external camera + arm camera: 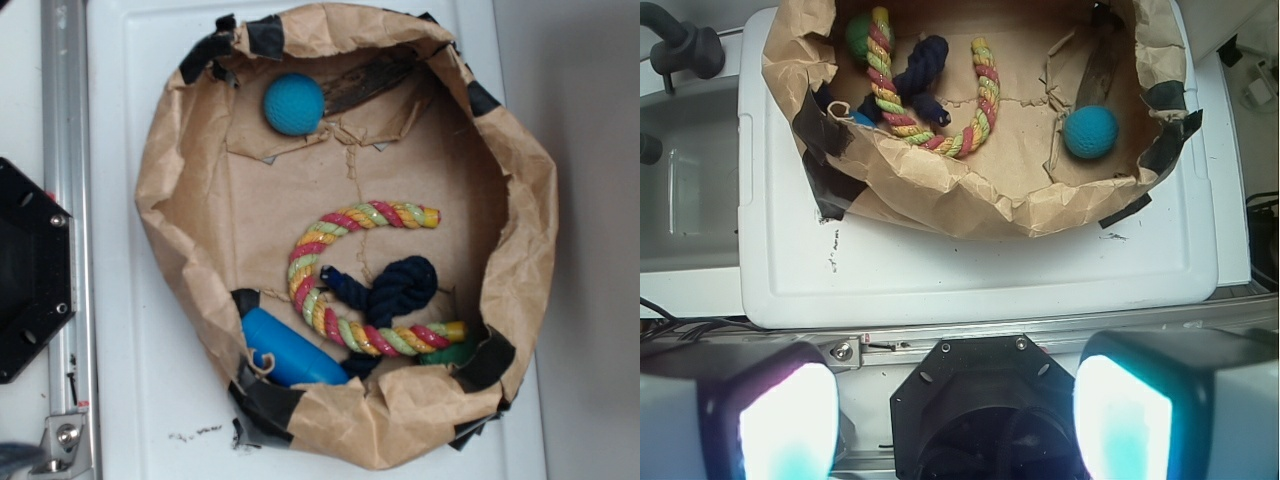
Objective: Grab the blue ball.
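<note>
The blue ball (293,103), small, teal and dimpled, lies on the floor of a torn brown paper bag (530,230), near its upper rim and apart from the other toys. In the wrist view the blue ball (1090,131) is at the bag's right end, far ahead of my gripper (955,420). The gripper is open, its two pale fingers (790,420) spread wide with nothing between them. It hovers over the black robot base (990,400), outside the bag.
Inside the bag lie a striped rope toy (310,250) with a dark navy knot (405,285), a bright blue cylinder toy (285,350) and a green piece (450,352). The bag sits on a white lid (970,270). A metal rail (65,150) runs beside the black base (30,265).
</note>
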Tool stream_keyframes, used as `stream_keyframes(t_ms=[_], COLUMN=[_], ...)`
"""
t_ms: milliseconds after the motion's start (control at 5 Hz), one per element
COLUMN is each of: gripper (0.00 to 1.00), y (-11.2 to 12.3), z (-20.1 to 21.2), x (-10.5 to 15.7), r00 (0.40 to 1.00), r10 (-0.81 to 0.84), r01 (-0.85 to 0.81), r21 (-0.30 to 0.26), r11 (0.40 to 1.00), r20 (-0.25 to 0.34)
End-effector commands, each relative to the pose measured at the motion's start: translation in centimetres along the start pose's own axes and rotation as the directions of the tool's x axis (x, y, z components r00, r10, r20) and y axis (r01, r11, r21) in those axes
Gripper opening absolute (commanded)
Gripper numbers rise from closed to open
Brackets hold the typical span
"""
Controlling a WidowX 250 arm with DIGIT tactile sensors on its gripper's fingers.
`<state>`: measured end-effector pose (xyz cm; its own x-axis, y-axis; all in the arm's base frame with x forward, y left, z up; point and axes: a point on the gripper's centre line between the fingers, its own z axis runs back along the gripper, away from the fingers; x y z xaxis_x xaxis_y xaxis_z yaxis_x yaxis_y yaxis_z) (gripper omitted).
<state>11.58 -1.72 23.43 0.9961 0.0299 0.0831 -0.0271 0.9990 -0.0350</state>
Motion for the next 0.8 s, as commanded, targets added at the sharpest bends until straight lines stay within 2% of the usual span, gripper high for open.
stream_keyframes(t_ms=[0,200,400,600], gripper=[1.00,1.00,1.00,1.00], y=[0.0,2.3,3.7,4.0], z=[0.0,-2.9,-5.9,-9.1], x=[0.0,4.8,9.8,12.2], r00=[1.000,0.998,0.977,0.903], r10=[0.000,0.060,-0.186,-0.423], r01=[0.000,-0.060,0.194,0.430], r21=[0.000,0.084,0.077,0.116], r11=[1.000,0.995,0.978,0.895], r20=[0.000,0.002,-0.104,-0.082])
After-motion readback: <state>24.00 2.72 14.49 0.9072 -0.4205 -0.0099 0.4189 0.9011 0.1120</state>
